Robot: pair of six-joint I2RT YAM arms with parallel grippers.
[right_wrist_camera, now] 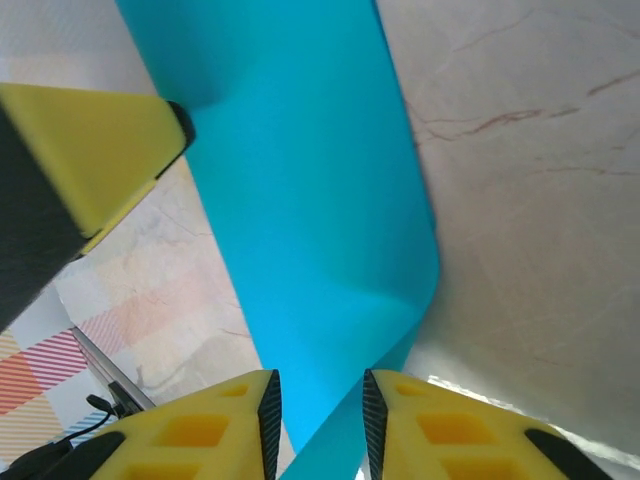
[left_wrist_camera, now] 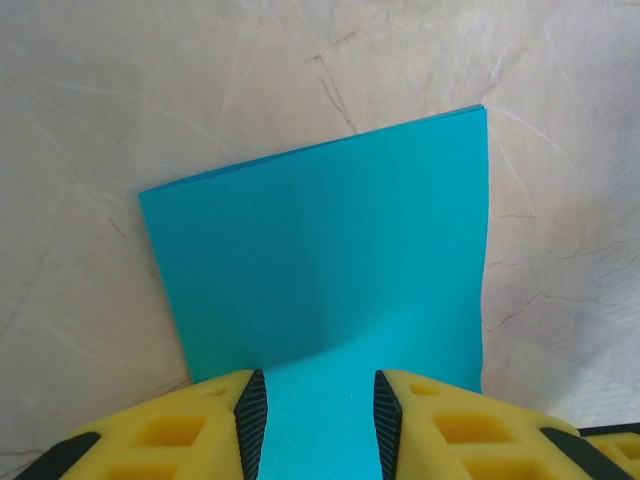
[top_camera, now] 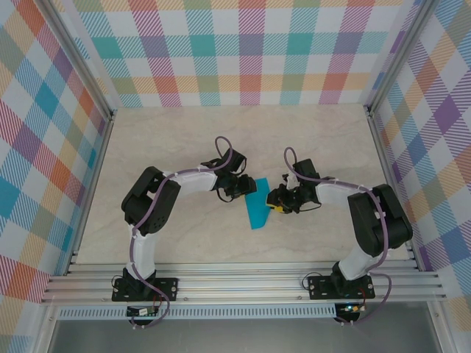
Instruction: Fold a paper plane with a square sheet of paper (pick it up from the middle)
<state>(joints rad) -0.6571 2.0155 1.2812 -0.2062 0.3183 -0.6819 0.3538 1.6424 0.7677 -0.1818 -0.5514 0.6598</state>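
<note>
Desk (top_camera: 184, 140): pale, marble-patterned, walled in plaid on three sides. It carries one loose item.

Left arm (top_camera: 151, 198) and right arm (top_camera: 375, 213): both reach inward and meet near the desk's centre, wrists angled down.

Sheet of paper (top_camera: 259, 212): teal, lying between the two wrists at mid-desk. From above it reads as a narrow slanted strip, not a square. In the left wrist view its far edge looks doubled, which suggests it is folded in half. In the right wrist view, the near end curls up off the desk.

Left end effector (left_wrist_camera: 315, 385): jaws partly apart. The sheet runs wider than the gap and passes beneath both fingertips, so it appears pressed or covered, not clamped.

Right end effector (right_wrist_camera: 318, 385): jaws partly apart, with the curled end of the sheet rising into the gap. No pad contact is evident, and whether it has any hold cannot be confirmed. One yellow finger of the left end effector shows beside the sheet's far end in the right wrist view.

Assessment: an early stage, most likely the centre fold. No pointed nose or wing creases are evident, so most of the task remains.

Next move calls for the left end effector to pin the sheet flat. The right one should take the raised end squarely and lay it edge to edge, as skew here would carry into every later crease.
</note>
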